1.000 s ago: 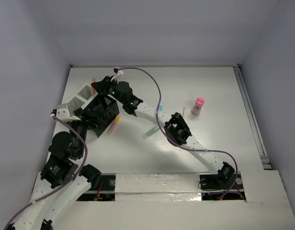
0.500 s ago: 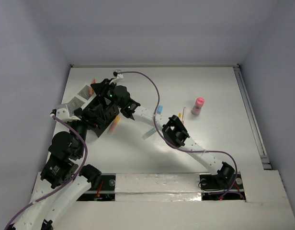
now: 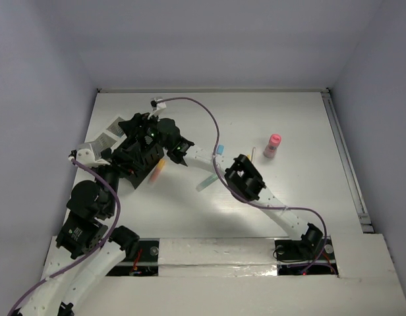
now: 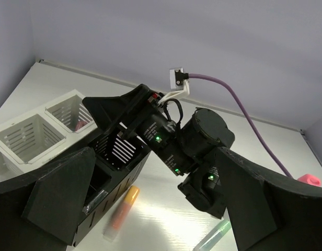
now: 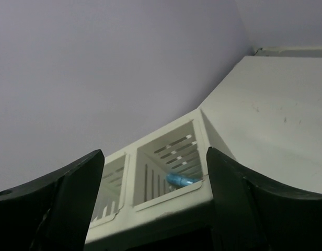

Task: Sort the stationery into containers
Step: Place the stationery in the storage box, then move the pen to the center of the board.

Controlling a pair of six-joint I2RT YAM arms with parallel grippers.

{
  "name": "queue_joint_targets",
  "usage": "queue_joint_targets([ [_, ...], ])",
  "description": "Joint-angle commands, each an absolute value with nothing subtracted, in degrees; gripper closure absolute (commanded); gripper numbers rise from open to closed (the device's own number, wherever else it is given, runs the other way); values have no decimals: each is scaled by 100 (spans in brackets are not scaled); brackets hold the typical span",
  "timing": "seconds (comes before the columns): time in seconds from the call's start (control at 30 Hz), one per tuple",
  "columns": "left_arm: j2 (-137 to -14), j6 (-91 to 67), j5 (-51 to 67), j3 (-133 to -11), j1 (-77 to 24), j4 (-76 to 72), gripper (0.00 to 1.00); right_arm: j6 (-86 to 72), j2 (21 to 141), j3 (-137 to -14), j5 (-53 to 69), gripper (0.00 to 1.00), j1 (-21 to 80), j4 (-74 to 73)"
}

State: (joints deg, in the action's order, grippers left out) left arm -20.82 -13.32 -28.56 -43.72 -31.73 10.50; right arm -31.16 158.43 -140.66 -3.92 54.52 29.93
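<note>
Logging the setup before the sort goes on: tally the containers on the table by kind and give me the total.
White mesh cups: 2
Black slotted organiser: 1
Pink cup: 1
Total: 4

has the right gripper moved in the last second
Yes. The right gripper has shifted slightly towards the near side of the table.
</note>
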Motion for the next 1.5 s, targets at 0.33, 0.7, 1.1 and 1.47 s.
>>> queue_joint_targets([
  [0.33,-2145,-1371,-3032,-4386,-3111,853,1,-2944,13370,-11851,589,0,5397,3893],
  [0.7,-3233,-2144,-2207,-4632,-3111,1301,1,-2585,9627,-7350,-622,0,4650,2595],
  [1.1,-4824,-3199,-1889,-3665,-3111,835,7,-2751,5231,-3737,-1115,0,4386,739],
  [1.47,-6644,-3252,-2821,-3621,-3234,581,11,-2408,4632,-3226,-677,0,4386,975],
])
